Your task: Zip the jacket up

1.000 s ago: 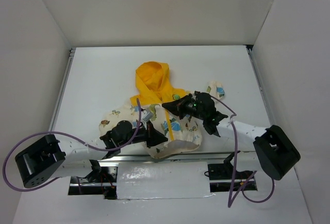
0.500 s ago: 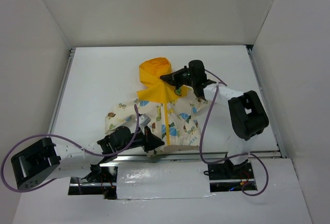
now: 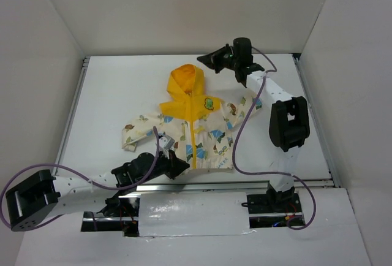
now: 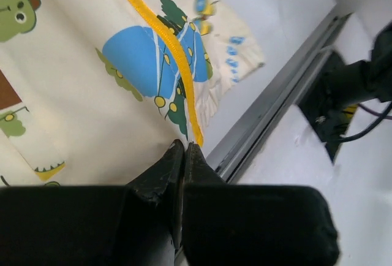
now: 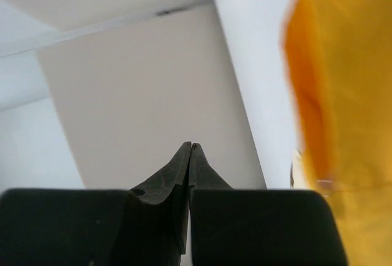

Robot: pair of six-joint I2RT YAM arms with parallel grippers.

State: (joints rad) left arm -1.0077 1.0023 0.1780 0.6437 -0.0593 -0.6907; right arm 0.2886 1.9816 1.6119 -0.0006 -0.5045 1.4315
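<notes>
The jacket (image 3: 184, 134) lies flat on the table, yellow hood (image 3: 185, 81) to the far side and green chest patch (image 3: 210, 102) on the yoke. The yellow zipper trim (image 3: 195, 140) runs straight down the closed front. My left gripper (image 3: 182, 167) is shut at the bottom hem. In the left wrist view its tips (image 4: 185, 147) pinch the cream fabric right beside the lower end of the zipper trim (image 4: 174, 48). My right gripper (image 3: 205, 61) is shut and empty, raised beyond the hood near the back wall. The right wrist view shows its tips (image 5: 191, 146) against the wall, with the hood (image 5: 343, 94) blurred at the right.
A metal rail (image 3: 202, 186) runs along the table's near edge, just to the near side of my left fingers (image 4: 269, 125). White walls enclose the table at the left, back and right. Purple cables (image 3: 242, 131) hang from both arms, the right one over the jacket's right sleeve.
My right gripper has travelled from the jacket's chest up past the hood to the back of the table. The jacket went from bunched to stretched flat. My left gripper stayed at the hem.
</notes>
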